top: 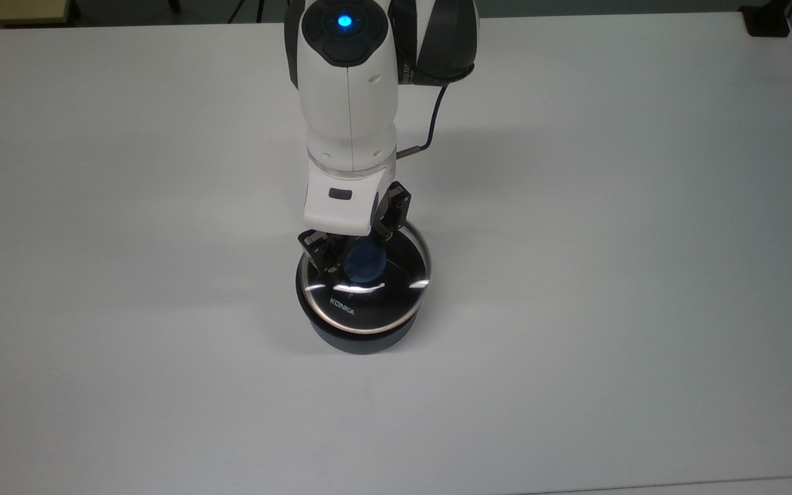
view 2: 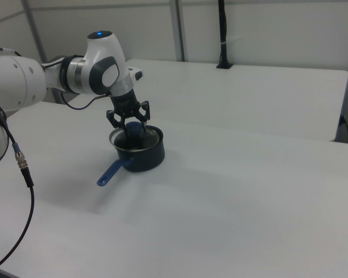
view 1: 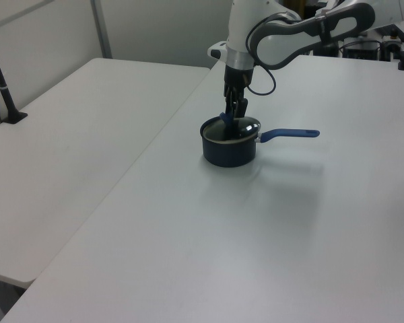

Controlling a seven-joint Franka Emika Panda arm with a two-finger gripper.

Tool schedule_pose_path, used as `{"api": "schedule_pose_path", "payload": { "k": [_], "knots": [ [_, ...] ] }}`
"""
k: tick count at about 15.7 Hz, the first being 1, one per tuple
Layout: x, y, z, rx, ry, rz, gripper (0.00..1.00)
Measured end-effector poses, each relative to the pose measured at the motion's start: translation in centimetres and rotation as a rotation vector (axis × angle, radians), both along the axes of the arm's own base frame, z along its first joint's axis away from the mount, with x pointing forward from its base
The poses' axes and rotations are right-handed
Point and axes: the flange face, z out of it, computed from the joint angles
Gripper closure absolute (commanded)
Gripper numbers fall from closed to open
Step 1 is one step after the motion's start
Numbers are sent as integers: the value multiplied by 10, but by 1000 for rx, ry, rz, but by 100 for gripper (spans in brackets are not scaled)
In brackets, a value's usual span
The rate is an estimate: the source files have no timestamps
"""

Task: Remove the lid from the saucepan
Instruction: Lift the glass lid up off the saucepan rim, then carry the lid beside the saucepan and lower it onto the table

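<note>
glass lid (top: 368,302) tilted atop navy saucepan (top: 361,337).

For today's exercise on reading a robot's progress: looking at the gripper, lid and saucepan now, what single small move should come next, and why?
Probably finishing the grip before a straight lift. The gripper is closing on the blue knob of the lid, and the lid looks tilted, one edge raised off the saucepan. Raising it further should clear the rim before any sideways carry, so the pan is not dragged across the table.
</note>
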Motion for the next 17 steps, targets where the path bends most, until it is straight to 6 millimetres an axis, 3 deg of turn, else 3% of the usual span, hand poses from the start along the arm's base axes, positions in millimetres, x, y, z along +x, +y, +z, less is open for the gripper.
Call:
{"api": "schedule_pose_path", "payload": {
  "k": [6, 14, 17],
  "knots": [
    [0, 0, 3, 2, -5, -9, 40],
    [-6, -2, 50, 38, -67, -135, 40],
    [-12, -18, 60, 40, -45, -195, 40]
  ]
}}
